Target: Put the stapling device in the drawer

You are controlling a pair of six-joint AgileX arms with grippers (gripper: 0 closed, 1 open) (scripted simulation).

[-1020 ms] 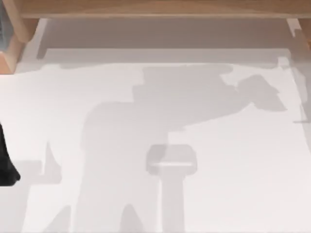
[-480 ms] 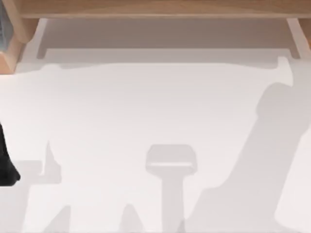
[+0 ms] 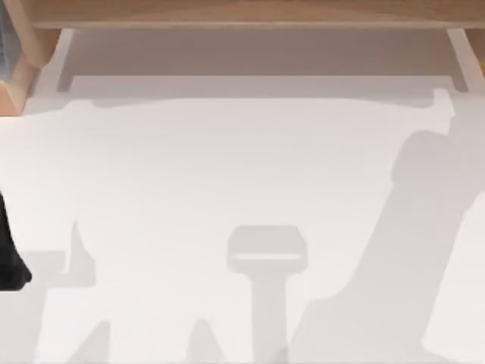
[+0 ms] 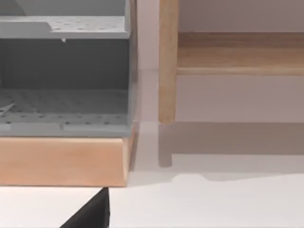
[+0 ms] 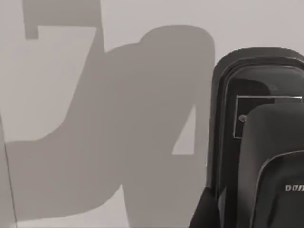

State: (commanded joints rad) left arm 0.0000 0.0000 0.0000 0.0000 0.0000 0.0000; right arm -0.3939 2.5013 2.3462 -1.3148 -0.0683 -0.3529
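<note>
The stapling device is in view. A black part of my left arm (image 3: 9, 254) sits at the table's left edge. In the left wrist view a black wedge of my left gripper (image 4: 90, 214) pokes in, low in front of a wooden cabinet (image 4: 61, 161) with a grey perforated compartment (image 4: 61, 102). I cannot tell whether that compartment is the drawer. The right wrist view has the dark, rounded stapling device at my right gripper (image 5: 259, 142) over the white table. The right arm's shadow (image 3: 409, 250) lies on the table's right side.
A wooden shelf frame (image 3: 242, 14) runs along the far edge of the white table (image 3: 189, 174), with a wooden post (image 4: 167, 61) beside the cabinet. The cabinet's corner (image 3: 15, 83) sits at the far left.
The large arm shadow that lay across the table's middle has swung to the right side and then shifted slightly. The black part at the left edge has not moved.
</note>
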